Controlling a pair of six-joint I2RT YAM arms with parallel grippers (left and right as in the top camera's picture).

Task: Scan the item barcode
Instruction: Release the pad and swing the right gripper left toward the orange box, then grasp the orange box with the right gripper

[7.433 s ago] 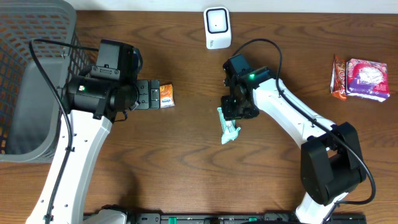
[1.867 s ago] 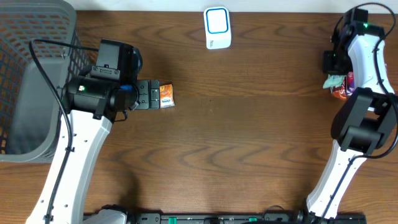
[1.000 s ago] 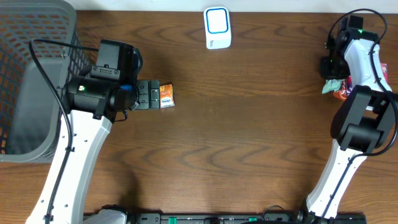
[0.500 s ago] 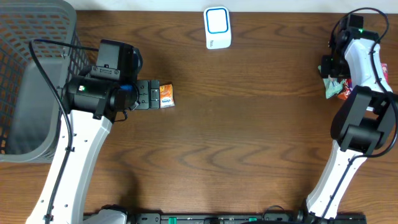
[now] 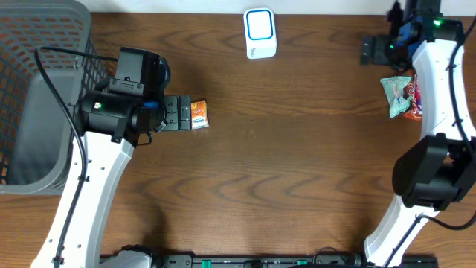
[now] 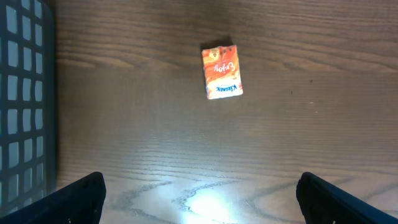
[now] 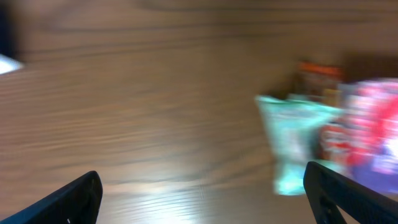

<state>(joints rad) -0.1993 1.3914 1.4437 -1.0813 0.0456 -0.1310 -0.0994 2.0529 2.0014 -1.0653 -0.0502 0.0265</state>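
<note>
The white barcode scanner [image 5: 260, 33] stands at the back middle of the table. A teal packet [image 5: 396, 95] lies free at the right, leaning on an orange-red packet [image 5: 413, 103]; in the blurred right wrist view the teal packet [image 7: 292, 146] lies right of the jaws. My right gripper [image 5: 374, 50] hovers open and empty behind and left of it. A small orange packet [image 5: 198, 114] lies just past the tips of my left gripper [image 5: 186, 114], which is open and empty. Seen from the left wrist, the orange packet [image 6: 221, 71] lies flat well ahead of the left gripper [image 6: 199, 199].
A grey mesh basket [image 5: 37, 89] fills the left end of the table, and its wall [image 6: 25, 93] shows in the left wrist view. A pink packet [image 7: 373, 124] lies beside the teal one, mostly under the right arm in the overhead view.
My right gripper opened and let the teal packet drop by the packets at the right, then drew back and left of it. The left arm and the orange packet have not moved.
</note>
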